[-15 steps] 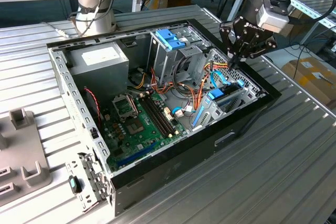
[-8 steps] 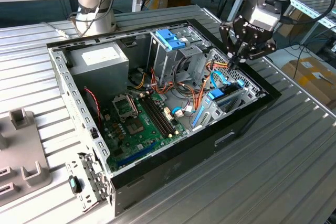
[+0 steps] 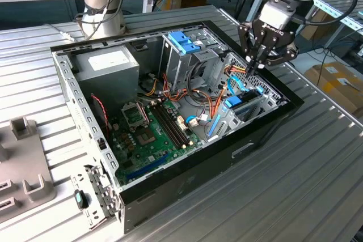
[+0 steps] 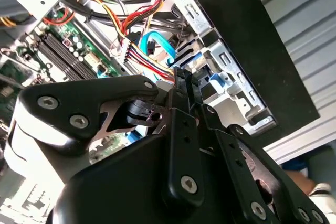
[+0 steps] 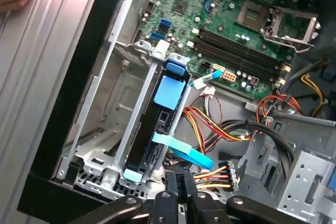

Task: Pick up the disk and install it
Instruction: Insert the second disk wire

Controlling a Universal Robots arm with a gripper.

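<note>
Disk (image 5: 160,129) edge-on, label hidden

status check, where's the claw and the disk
Claw shut on a power cable, above case's drive bay. Disk seated on edge in bay. Cables close beside it.

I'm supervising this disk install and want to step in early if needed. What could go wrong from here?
1. The gripper, jaws shut on a power cable, hovers right among the red-yellow power cables and the blue flat cable; it could snag them.
2. The disk sits on edge in its bay by the case wall; pushing off-line could jam its blue rails.
</note>
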